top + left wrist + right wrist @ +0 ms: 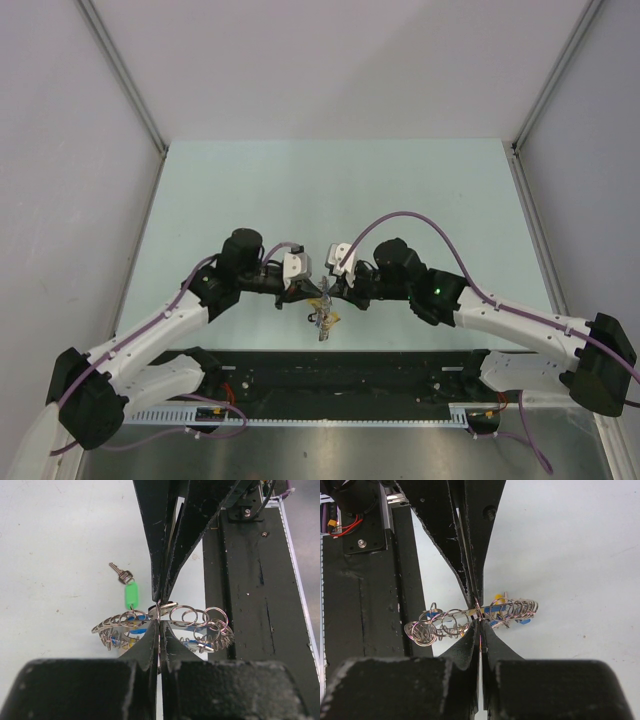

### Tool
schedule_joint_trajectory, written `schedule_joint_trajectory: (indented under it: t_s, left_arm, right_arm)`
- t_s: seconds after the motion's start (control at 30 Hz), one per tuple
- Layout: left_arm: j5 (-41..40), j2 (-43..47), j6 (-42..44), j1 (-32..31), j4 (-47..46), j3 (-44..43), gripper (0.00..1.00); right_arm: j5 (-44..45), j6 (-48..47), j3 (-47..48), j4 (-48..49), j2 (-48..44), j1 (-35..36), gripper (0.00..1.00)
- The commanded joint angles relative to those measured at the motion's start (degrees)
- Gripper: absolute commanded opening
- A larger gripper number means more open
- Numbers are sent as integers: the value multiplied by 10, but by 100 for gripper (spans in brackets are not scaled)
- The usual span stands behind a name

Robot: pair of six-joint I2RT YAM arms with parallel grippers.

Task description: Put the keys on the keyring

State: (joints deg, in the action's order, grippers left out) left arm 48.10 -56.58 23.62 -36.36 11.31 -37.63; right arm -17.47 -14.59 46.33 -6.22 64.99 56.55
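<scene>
From above we find the keyring (323, 312) at the near edge of the desk (330, 190). At the left wrist, the left fingers (144, 647) clamp its thin rim, and a green-tagged key (131, 594) hangs from it. At the right wrist, the right fingers (466, 646) pinch it too. We judge it light, stiff and slippery, so we would grip the rim, not the loops.

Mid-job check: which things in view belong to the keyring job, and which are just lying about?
Job: keyring, held by left gripper and right gripper, both shut; blue and yellow keys at it; green-tagged key hanging from it.
Not job: black base rail; purple cables; table.
</scene>
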Motion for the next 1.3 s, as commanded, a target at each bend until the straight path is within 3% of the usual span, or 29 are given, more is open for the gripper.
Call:
schedule_joint_trajectory:
  t_s: [0.0, 0.9, 1.27]
  left_arm:
    - [26, 0, 10, -13, -5, -25, 0]
    - [-54, -21, 37, -31, 75, -55, 0]
    - [-69, -15, 9, -34, 57, -54, 0]
  right_arm:
    - [-2, -2, 36, 42, -5, 0, 0]
    - [-2, -18, 70, 19, 7, 5, 0]
    - [-14, -21, 78, 17, 25, 9, 0]
